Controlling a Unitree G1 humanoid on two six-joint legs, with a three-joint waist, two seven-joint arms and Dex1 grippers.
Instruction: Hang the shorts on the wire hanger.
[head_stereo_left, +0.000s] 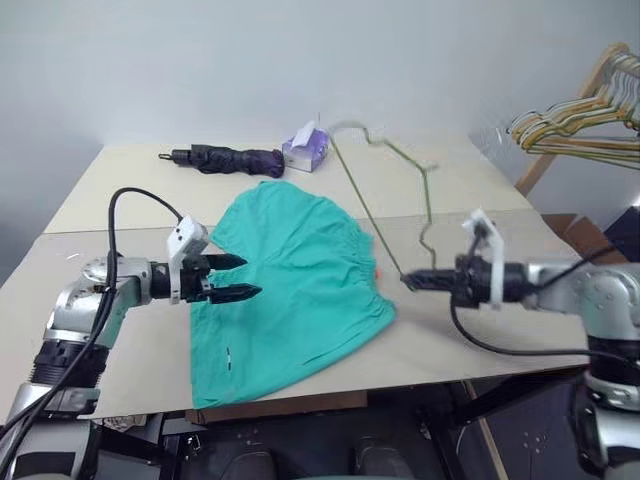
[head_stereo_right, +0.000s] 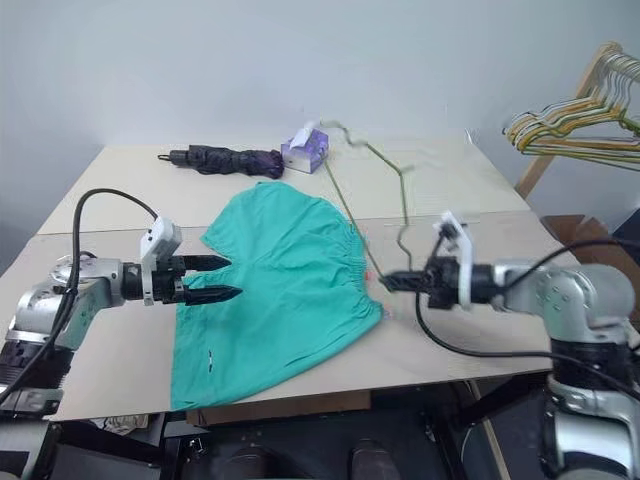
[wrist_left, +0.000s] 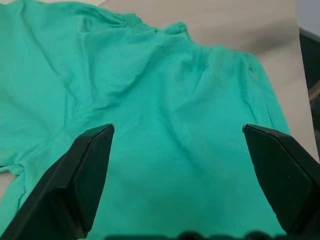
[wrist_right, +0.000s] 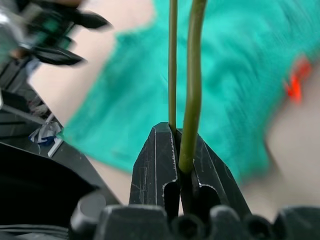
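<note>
Head and wrist views, read from the robot's left across to its right, every place given relative to the shorts (head_stereo_left: 295, 290).

Left gripper (head_stereo_left: 238, 278): poised over the left edge of the shorts near the leg side, fingers (wrist_left: 75, 185) spread wide with only green cloth between them; nothing is held.

The shorts lie flat on the table (head_stereo_left: 120, 190), spread across its middle, gathered waistband toward the right and leg hems toward the left. Beyond them rest a dark folded umbrella (head_stereo_left: 225, 157) and a small purple tissue pack (head_stereo_left: 306, 147).

Wire hanger (head_stereo_left: 385, 195): tilted up just right of the waistband, its far end near the tissue pack, its near corner clamped in the right gripper (head_stereo_left: 412, 281), whose fingers are pressed together on two strands of wire.

Step in hand, by judgement: bringing the hanger into place beside the shorts so they can be fed onto the wire. After that, the left fingers should pinch a single layer at one leg hem or the waistband edge, lifting enough to open a passage, while the right hand keeps the hanger corner steady and aimed at that opening. Risk: gathering both layers at once.
</note>
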